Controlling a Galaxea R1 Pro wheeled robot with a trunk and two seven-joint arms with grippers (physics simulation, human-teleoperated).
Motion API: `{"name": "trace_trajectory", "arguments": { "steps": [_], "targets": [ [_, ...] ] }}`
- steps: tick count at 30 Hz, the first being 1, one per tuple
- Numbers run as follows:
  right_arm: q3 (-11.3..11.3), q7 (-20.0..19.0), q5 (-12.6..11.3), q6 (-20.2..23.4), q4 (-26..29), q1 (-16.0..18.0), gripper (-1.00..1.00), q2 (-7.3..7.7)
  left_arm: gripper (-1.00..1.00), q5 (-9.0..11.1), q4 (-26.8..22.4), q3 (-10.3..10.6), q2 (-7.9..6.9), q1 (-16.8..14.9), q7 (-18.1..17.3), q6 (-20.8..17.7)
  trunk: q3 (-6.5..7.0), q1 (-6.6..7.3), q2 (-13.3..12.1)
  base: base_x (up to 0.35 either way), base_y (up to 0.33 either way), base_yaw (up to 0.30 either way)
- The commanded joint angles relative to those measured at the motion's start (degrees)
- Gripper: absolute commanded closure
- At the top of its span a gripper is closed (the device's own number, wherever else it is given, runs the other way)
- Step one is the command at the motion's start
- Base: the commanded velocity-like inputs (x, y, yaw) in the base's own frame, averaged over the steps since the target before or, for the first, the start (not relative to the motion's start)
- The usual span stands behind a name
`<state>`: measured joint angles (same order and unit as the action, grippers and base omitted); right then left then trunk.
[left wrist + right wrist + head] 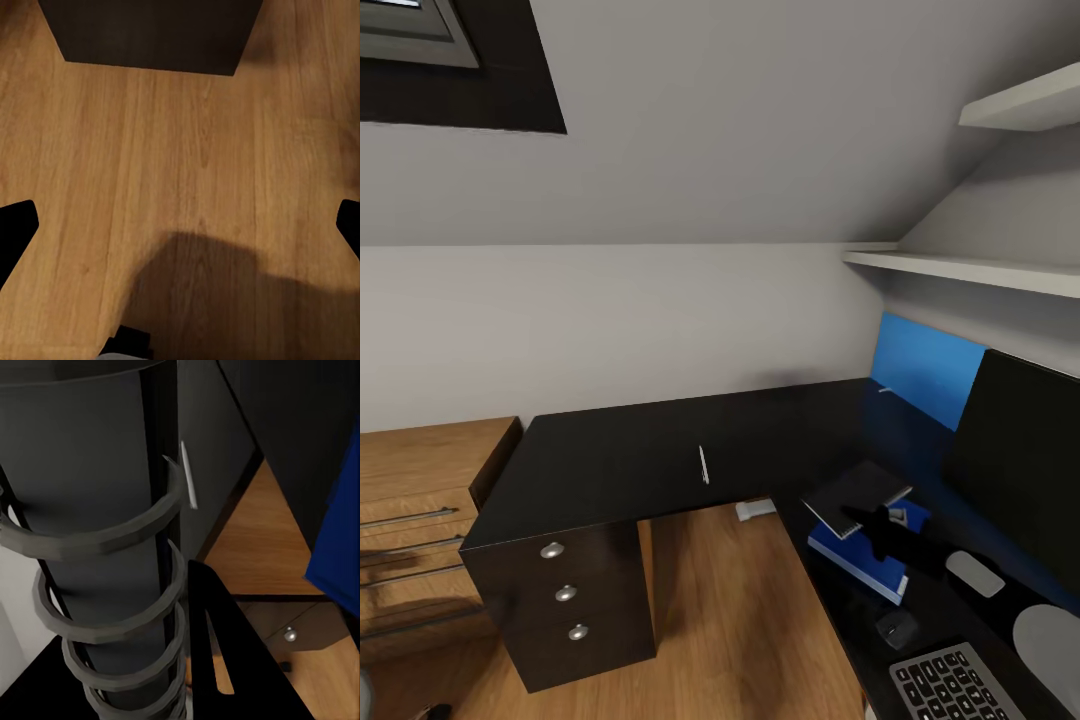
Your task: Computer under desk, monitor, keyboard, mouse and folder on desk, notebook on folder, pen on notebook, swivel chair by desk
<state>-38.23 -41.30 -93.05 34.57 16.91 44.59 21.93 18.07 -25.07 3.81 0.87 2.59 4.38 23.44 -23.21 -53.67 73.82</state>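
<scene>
One notebook (857,495), spiral-bound and dark, is clamped in the right gripper (880,522), held tilted just above the blue folder (860,563) on the desk (620,455). The right wrist view shows the spiral binding (112,585) close against a finger. The pen (703,465) lies well apart on the other wing of the desk. Mouse (897,628) and keyboard (950,685) sit near the monitor (1020,460).

Risk: released at this tilt, the notebook may slide off the folder toward the desk edge. The left gripper (180,225) hangs over bare floor (180,150), fingers spread apart, empty.
</scene>
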Motion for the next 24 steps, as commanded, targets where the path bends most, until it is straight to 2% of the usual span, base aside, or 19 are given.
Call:
{"name": "trace_trajectory", "arguments": {
  "steps": [1,24],
  "targets": [
    [-0.32,-0.23,-0.64,0.38,-0.23,0.06,1.0,0.05,-1.0,0.23,-0.09,0.41,-0.03,0.0,0.46,0.12,-0.05,0.0,0.04,0.0,0.0,0.0],
    [-0.27,-0.02,-0.82,0.74,-4.48,0.06,1.0,0.1,-1.0,0.27,-0.09,0.35,-0.05,0.02,0.46,0.12,-0.05,0.0,0.04,0.0,0.0,0.0]
  ]
}}
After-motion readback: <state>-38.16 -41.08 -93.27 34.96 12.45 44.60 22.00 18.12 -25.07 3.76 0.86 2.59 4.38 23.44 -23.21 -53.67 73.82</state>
